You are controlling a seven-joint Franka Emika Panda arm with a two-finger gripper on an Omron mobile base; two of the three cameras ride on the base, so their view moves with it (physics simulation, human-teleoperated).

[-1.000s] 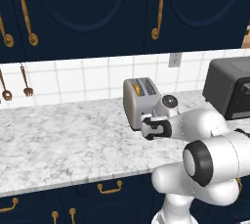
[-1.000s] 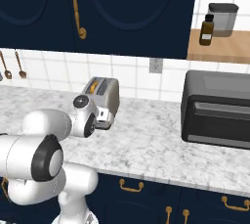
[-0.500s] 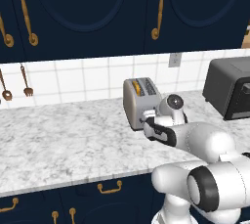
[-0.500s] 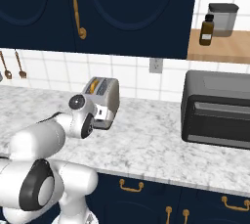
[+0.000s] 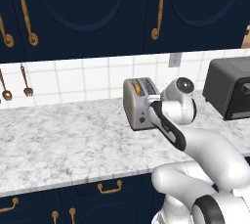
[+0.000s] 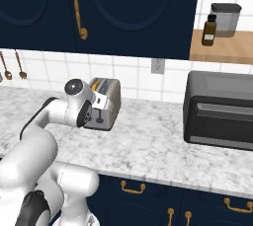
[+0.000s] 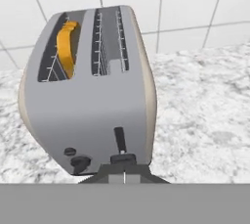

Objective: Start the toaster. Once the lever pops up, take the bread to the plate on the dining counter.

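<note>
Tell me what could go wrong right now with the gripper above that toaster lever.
1. The shut gripper sits above the lever, which is small and near the bottom of its slot; the tips could slide off it.
2. The toaster stands free on the marbled counter, so a push could tilt or shove it.
3. The bread sits low in one slot, leaving little crust to grab later.
</note>
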